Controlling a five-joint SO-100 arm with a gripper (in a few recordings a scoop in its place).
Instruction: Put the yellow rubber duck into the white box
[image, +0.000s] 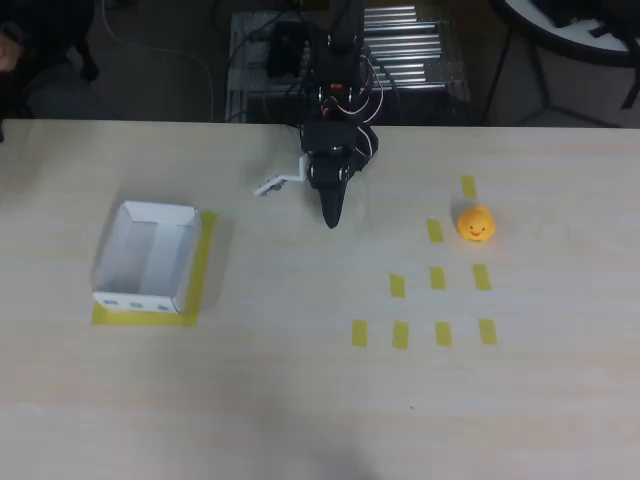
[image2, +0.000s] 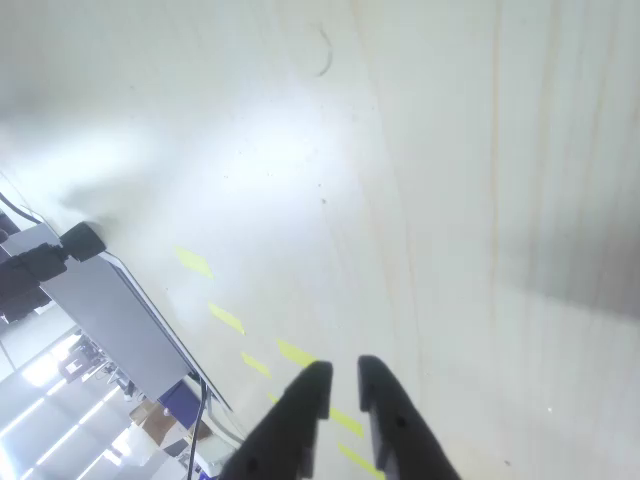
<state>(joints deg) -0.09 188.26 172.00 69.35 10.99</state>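
The yellow rubber duck (image: 476, 224) stands on the pale wooden table at the right of the overhead view, among yellow tape strips, its smiling face toward the camera. At the left, the white box (image: 113, 262) rests on a yellow tape patch, nothing inside it. My gripper (image: 331, 222) points down the picture from the black arm at the top centre, well left of the duck and right of the box. In the wrist view its two dark fingers (image2: 396, 412) stand nearly together over bare table, with nothing between them.
Several yellow tape strips (image: 437, 278) mark the table right of centre. A small white part (image: 270, 185) juts out left of the arm. Beyond the table's far edge stand a metal rack (image: 410, 50) and cables.
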